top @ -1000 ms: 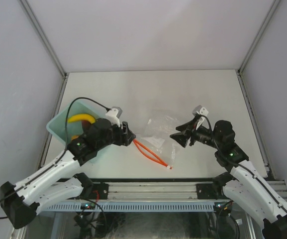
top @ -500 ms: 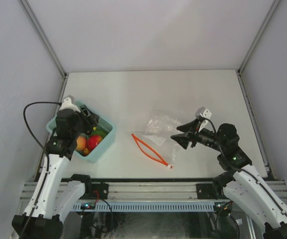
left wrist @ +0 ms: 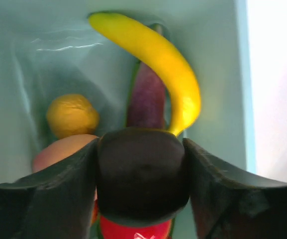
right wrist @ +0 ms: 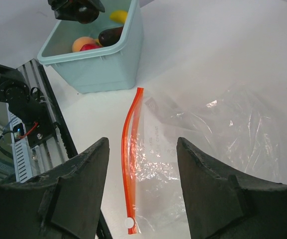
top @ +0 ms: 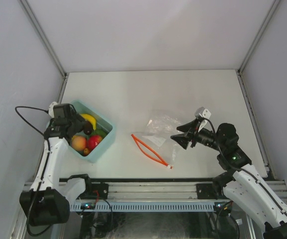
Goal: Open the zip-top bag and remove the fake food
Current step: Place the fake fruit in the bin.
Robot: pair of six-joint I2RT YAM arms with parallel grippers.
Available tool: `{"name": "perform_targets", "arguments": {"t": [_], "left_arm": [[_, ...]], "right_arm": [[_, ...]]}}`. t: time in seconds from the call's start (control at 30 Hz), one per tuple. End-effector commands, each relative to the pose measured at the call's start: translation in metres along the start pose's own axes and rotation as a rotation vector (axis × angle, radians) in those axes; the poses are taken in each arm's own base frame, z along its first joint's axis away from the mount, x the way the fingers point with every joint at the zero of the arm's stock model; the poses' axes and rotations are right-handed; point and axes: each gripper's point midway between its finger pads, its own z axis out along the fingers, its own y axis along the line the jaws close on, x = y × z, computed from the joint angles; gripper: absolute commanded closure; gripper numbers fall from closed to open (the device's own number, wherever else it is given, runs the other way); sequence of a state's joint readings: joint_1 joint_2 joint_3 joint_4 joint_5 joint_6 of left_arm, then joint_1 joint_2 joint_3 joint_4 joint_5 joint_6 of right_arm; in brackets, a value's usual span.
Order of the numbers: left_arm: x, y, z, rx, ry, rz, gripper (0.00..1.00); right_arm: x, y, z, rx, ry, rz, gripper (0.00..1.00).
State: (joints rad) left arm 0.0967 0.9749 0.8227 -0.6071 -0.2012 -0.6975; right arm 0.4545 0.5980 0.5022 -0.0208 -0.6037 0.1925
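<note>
The zip-top bag (top: pixel 160 128) lies flat mid-table, clear and seemingly empty, its red-orange zip strip (top: pixel 148 149) parted in a loop with the white slider (top: pixel 170 167) at the near end. My left gripper (top: pixel 82 127) is over the light blue bin (top: pixel 107 141), letting go of a dark purple piece (left wrist: pixel 141 184). In the bin lie a yellow banana (left wrist: pixel 168 64), a purple piece (left wrist: pixel 147 97), a small orange fruit (left wrist: pixel 72 115), a peach (top: pixel 78 143) and a red apple (top: pixel 94 141). My right gripper (top: pixel 175 139) is open and empty, high above the bag's right side (right wrist: pixel 208 134).
The bin stands at the table's left edge, close to the left wall. The aluminium rail (top: pixel 148 188) runs along the near edge. In the right wrist view the bin (right wrist: pixel 98 64) sits beyond the zip strip (right wrist: pixel 130 149).
My left arm has swung left from the bag's mouth to the bin, carrying the dark piece. The right gripper has stayed almost still and open. The bag has not moved.
</note>
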Motion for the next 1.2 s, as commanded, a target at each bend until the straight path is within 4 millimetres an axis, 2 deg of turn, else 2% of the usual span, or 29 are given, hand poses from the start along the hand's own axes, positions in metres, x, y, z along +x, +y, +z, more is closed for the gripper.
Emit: {"name": "perform_targets", "arguments": {"t": [0.0, 0.07, 0.1, 0.33, 0.4, 0.5, 0.6, 0.73, 0.8, 0.87, 1.0, 1.1, 1.17], "left_arm": [[-0.033, 0.009, -0.005, -0.097, -0.095, -0.072, 0.19], [-0.036, 0.016, -0.002, -0.129, -0.111, -0.098, 0.04], [-0.038, 0.018, -0.001, -0.140, -0.117, -0.110, 0.00], [-0.040, 0.013, -0.004, -0.105, -0.101, -0.135, 0.00], [-0.042, 0.005, -0.010, -0.052, -0.106, -0.121, 0.00], [-0.042, -0.017, -0.023, 0.100, -0.108, -0.079, 0.00], [-0.039, -0.050, -0.044, 0.330, -0.115, -0.044, 0.00], [-0.033, -0.093, -0.086, 0.669, -0.139, 0.042, 0.00], [-0.027, -0.115, -0.114, 0.856, -0.126, 0.102, 0.00], [-0.025, -0.129, -0.137, 0.972, -0.114, 0.144, 0.00], [-0.024, -0.141, -0.166, 1.013, -0.111, 0.264, 0.00], [-0.026, -0.139, -0.183, 0.980, -0.154, 0.364, 0.00], [-0.029, -0.132, -0.187, 0.940, -0.174, 0.417, 0.00]], "right_arm": [[-0.010, 0.003, 0.001, -0.012, -0.023, -0.036, 0.43], [-0.009, 0.003, 0.001, -0.013, -0.017, -0.033, 0.43], [-0.009, 0.004, 0.001, -0.015, -0.018, -0.035, 0.43], [-0.009, 0.004, -0.001, -0.009, -0.019, -0.039, 0.43], [-0.011, 0.004, -0.002, -0.004, -0.024, -0.044, 0.43], [-0.017, 0.003, -0.004, 0.010, -0.030, -0.067, 0.42], [-0.023, 0.004, -0.005, 0.008, -0.039, -0.102, 0.41], [-0.030, 0.005, -0.004, 0.004, -0.047, -0.135, 0.34], [-0.031, 0.004, -0.001, -0.004, -0.044, -0.137, 0.16], [-0.031, 0.000, 0.006, -0.006, -0.019, -0.134, 0.06], [-0.048, -0.018, 0.019, 0.070, 0.056, -0.072, 0.05], [-0.076, -0.038, 0.025, 0.209, 0.069, -0.024, 0.05], [-0.096, -0.051, 0.026, 0.298, 0.078, 0.005, 0.05]]}}
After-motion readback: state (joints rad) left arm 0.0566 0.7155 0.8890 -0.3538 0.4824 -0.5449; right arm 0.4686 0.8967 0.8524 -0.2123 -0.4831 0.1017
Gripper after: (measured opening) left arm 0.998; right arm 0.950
